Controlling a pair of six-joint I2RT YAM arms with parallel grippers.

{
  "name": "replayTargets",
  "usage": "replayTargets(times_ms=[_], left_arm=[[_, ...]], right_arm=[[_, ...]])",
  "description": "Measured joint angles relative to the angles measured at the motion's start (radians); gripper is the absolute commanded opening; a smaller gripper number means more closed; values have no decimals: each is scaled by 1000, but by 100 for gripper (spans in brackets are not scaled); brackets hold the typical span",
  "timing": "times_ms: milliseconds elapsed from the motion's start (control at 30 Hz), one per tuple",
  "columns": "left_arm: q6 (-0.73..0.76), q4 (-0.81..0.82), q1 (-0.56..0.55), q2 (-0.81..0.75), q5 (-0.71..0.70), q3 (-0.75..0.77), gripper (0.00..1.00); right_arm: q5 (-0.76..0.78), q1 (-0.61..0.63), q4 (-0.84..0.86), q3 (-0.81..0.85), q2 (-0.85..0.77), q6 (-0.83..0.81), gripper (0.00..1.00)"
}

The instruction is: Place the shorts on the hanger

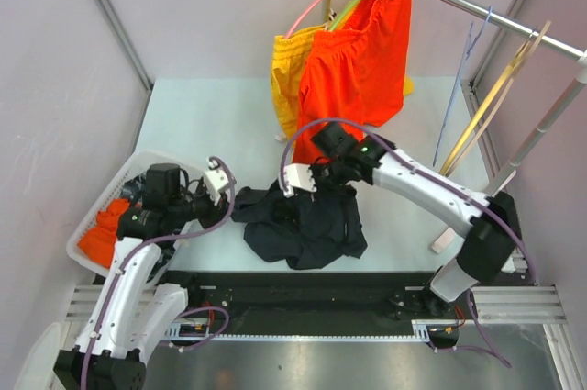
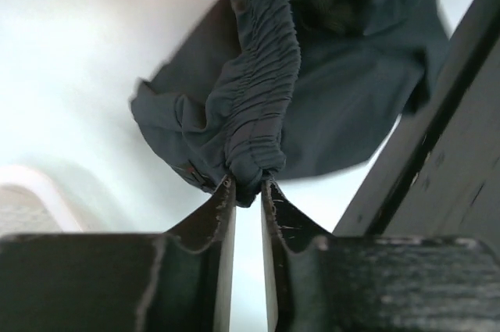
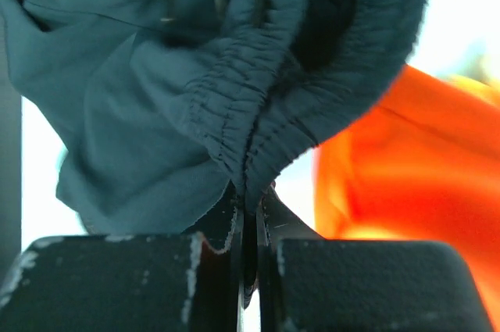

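The dark navy shorts (image 1: 307, 229) lie crumpled on the table between the two arms. My right gripper (image 1: 298, 181) is shut on the elastic waistband (image 3: 258, 125), which rises bunched from its tips (image 3: 251, 191). My left gripper (image 1: 223, 193) is at the shorts' left end. Its jaws stand a narrow gap apart, with a fold of the waistband (image 2: 258, 113) pinched between the tips (image 2: 248, 183). The thin light-blue wire hanger (image 1: 459, 92) hangs from the rail at the back right, apart from both grippers.
Orange shorts (image 1: 362, 60) and yellow shorts (image 1: 289, 69) hang on pink and green hangers from the metal rail (image 1: 459, 0). Cream hangers (image 1: 491, 101) hang at the right. A white basket (image 1: 92, 211) holding an orange cloth (image 1: 99, 236) sits under the left arm.
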Motion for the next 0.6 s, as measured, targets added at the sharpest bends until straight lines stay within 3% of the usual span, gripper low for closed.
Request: replayTargets(times_ms=[67, 167, 267, 300, 400, 600], left_arm=[[82, -47, 0, 6, -15, -17, 25], [158, -108, 0, 47, -59, -29, 41], [199, -145, 0, 97, -89, -29, 60], [209, -156, 0, 107, -95, -29, 68], [227, -189, 0, 107, -102, -18, 81], [217, -212, 0, 97, -87, 101, 86]], right_arm=[[-16, 20, 18, -25, 51, -3, 2], [-38, 58, 34, -62, 109, -2, 17], [-51, 85, 40, -97, 120, -1, 37], [-55, 89, 37, -101, 120, 1, 51], [-61, 90, 39, -101, 114, 15, 69], [-43, 98, 65, -103, -53, 129, 94]])
